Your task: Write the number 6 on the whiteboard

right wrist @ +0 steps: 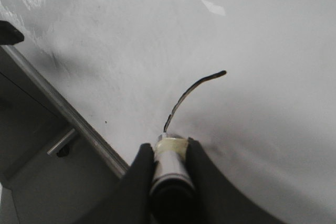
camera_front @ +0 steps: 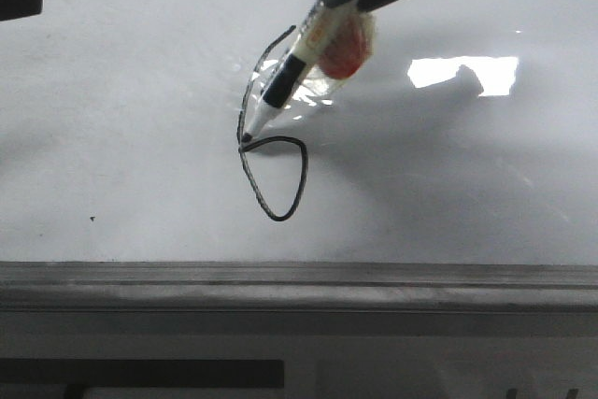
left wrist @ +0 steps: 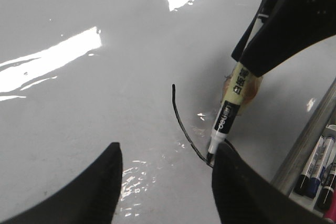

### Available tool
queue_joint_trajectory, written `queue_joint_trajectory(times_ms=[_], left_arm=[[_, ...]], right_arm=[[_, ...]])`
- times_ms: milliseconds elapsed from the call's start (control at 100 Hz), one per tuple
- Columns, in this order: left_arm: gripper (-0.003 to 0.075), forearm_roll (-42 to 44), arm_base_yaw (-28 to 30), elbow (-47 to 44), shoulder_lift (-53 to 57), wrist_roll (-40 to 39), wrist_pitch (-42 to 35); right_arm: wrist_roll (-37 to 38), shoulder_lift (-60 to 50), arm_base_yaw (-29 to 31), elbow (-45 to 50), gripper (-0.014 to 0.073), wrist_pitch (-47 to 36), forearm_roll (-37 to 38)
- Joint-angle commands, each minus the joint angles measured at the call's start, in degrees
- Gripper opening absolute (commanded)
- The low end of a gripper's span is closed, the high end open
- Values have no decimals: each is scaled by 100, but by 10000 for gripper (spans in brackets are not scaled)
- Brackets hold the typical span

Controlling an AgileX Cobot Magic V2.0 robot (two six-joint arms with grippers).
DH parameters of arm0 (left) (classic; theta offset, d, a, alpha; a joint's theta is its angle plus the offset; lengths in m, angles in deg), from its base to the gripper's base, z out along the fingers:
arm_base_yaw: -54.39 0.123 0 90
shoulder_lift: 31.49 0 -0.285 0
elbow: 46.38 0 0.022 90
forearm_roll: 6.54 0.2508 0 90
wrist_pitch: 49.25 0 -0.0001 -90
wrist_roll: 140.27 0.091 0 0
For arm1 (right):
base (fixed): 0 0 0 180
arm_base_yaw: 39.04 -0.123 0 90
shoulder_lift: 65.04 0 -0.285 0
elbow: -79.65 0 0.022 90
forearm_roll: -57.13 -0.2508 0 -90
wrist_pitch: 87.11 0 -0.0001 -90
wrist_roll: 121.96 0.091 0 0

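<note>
Writing a 6 (camera_front: 271, 151) on the whiteboard (camera_front: 121, 137), one marker (camera_front: 285, 81) tip down on the line.

Printed on the marker's black band is a white logo that looks like "deli", with small characters on the pale band above it, too small to read. Right gripper (right wrist: 169, 161) is closed tight on the marker barrel, fingers pressed to both sides; its tip touches the board where the loop closes, at about 10 o'clock on the loop. Left gripper (left wrist: 165, 174) hangs spread wide, holding nothing. One figure is drawn, mid-board above the grey rim (camera_front: 299, 277). About four spare pens (left wrist: 317, 169) lie in the tray.
</note>
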Motion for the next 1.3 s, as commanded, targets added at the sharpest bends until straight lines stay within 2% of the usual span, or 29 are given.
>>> queue_joint_trajectory(times_ms=[0,70,270,380,570,820,890,930,1100,1290], left_arm=[[365,324,-73,203,11,-48,-523],[365,641,-196,203,-82,-48,-569],[365,596,-604,203,-757,-48,-940],[365,264,-629,203,-1176,-48,-1119],[365,257,-629,203,-1605,-48,-1817],[356,257,-629,203,-2000,-48,-2060],[325,257,-629,203,-2099,-48,-2214],[281,257,-629,203,-2151,-48,-2254],[-22,280,-629,203,-2270,-48,-2253],[-19,281,-629,203,-2270,-48,-2253]], right_arm=[[-63,-344,-140,-155,-64,-410,100],[-63,-455,-252,-155,-64,-399,87],[-63,-476,-591,-155,-64,-316,36],[-63,-476,-727,-155,-64,-316,36],[-63,-476,-794,-155,-64,-177,-88],[-63,-438,-794,-155,-64,-61,-113],[-63,-383,-794,-155,-64,31,-126],[-63,-368,-794,-155,-64,82,-163],[-63,-307,-794,-155,-64,58,-163],[-63,-307,-794,-155,-64,58,-163]])
